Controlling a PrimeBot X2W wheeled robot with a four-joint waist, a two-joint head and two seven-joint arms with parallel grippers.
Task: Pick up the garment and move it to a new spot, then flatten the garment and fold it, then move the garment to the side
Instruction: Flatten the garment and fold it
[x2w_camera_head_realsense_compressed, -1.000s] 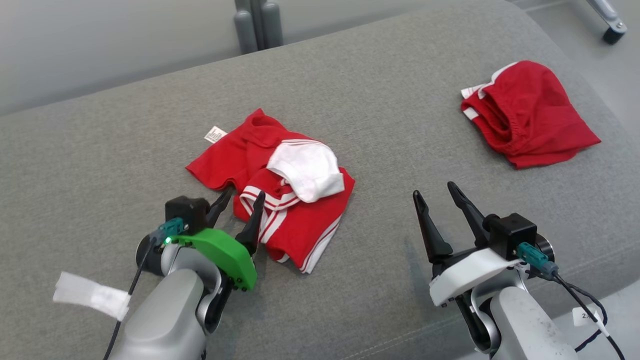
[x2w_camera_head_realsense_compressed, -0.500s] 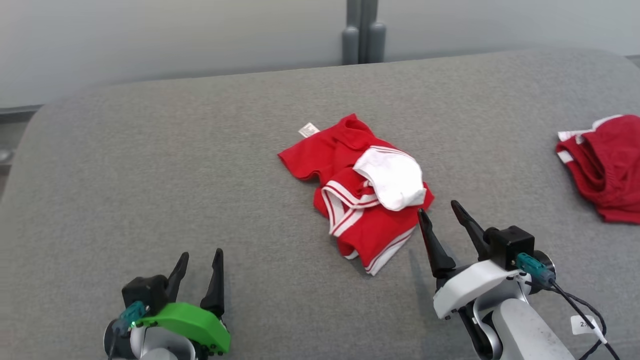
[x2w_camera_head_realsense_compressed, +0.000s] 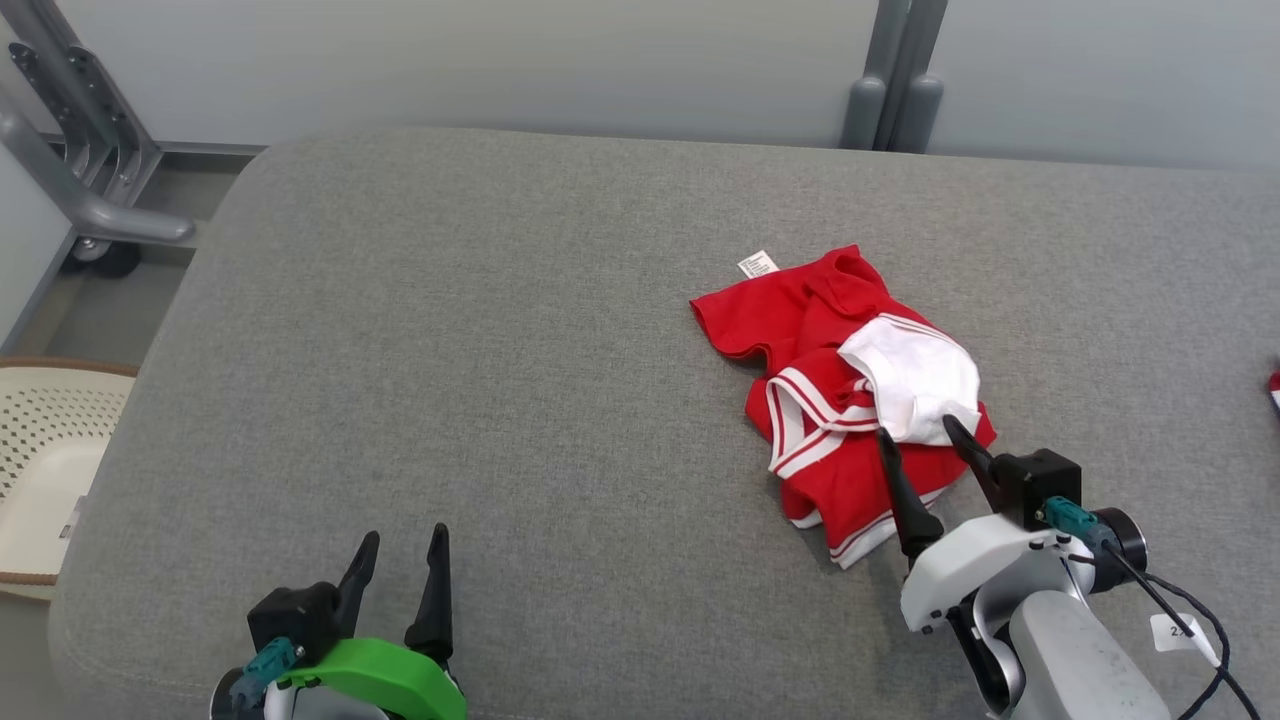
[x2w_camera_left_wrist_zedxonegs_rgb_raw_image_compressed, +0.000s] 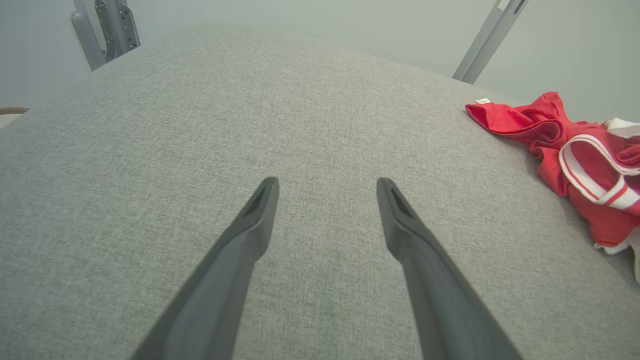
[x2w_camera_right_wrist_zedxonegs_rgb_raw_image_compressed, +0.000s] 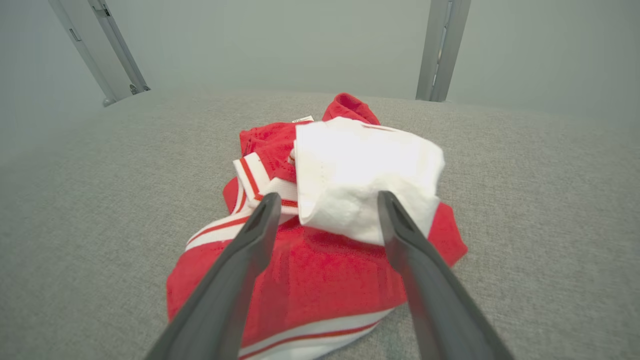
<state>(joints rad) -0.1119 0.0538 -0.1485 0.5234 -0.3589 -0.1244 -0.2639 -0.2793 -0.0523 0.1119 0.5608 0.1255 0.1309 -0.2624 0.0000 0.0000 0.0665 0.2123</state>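
The crumpled red-and-white garment is found right of centre on the grey bench. Its long axis is laid from far-left to near-right, label end pointed far and striped hem near. Both sets of jaws are spread and empty: the right gripper is poised at the garment's near edge, the left gripper well apart at near left. If only the loose white fold is pinched, the heap could be dragged rather than lifted.

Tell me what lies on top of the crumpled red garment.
A white fold rests on the red garment, with the open right gripper poised at its near edge. The red cloth under that fold is hidden.
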